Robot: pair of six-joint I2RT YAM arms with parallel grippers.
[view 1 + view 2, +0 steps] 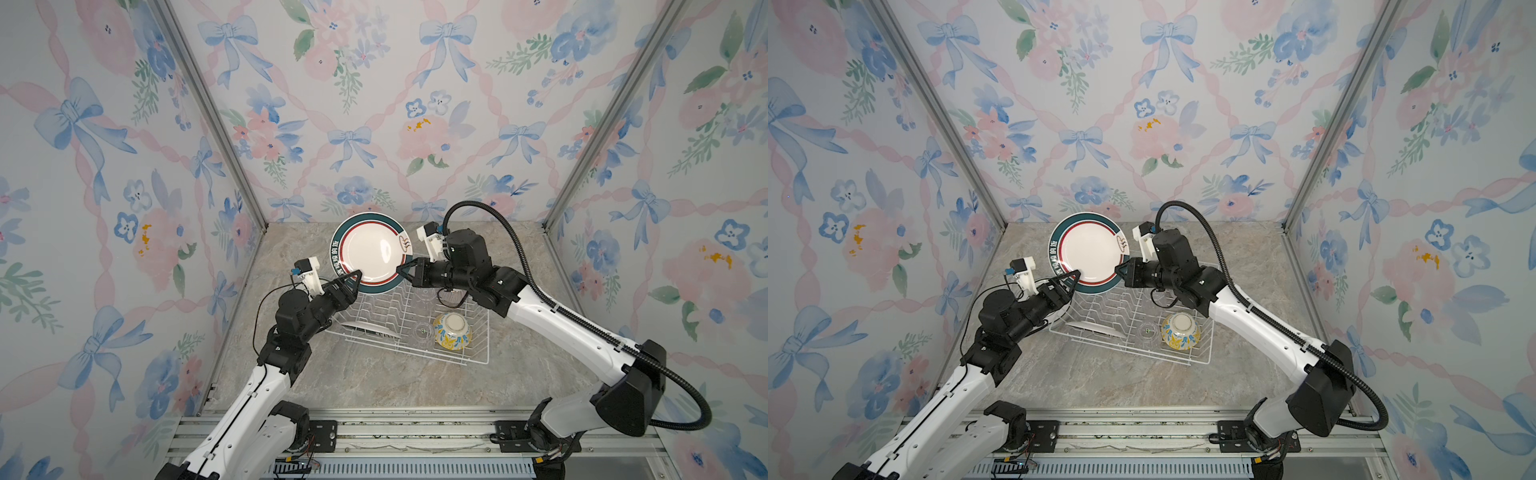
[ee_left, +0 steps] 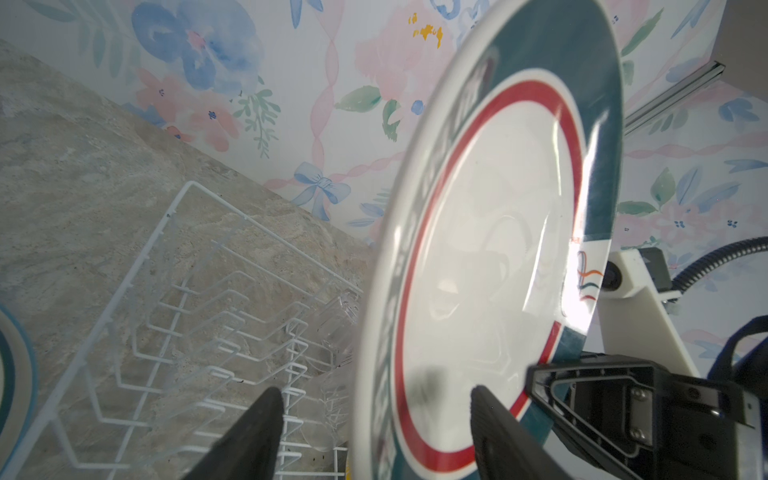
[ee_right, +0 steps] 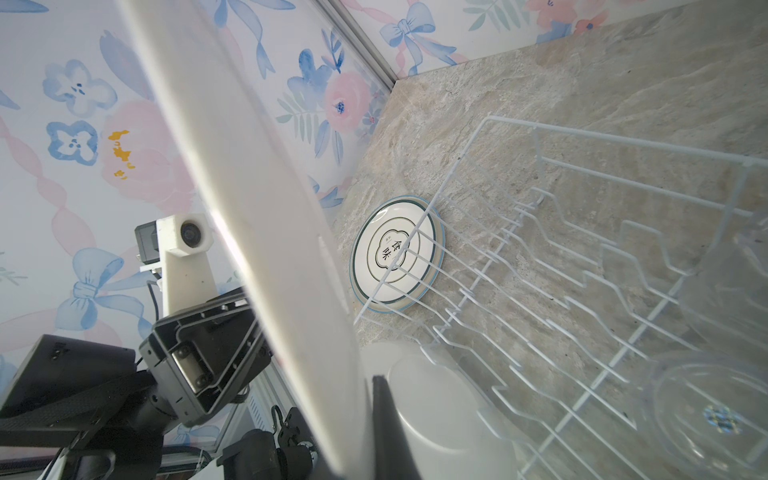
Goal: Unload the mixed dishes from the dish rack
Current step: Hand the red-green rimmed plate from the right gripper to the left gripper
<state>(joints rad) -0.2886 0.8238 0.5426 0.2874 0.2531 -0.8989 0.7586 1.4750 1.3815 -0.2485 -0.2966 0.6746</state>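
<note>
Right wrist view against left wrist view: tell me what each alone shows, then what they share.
Right wrist only: the green-rimmed plate's plain white back, the left arm's camera, and printed characters on a second plate beyond the dish rack's wires. Left wrist only: the held plate's red-ringed face and the right arm's camera. Both: that plate, the dish rack and the marble table.

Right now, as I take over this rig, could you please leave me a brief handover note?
Right claw: shut on the rim of the green-rimmed plate, holding it above the dish rack.
Left claw: open, fingers straddling the opposite rim, not clamped.
Done: the character plate lies on the table beside the rack.
To do: set this plate down; then the white plate, clear glass cup and floral bowl, all in the rack.
</note>
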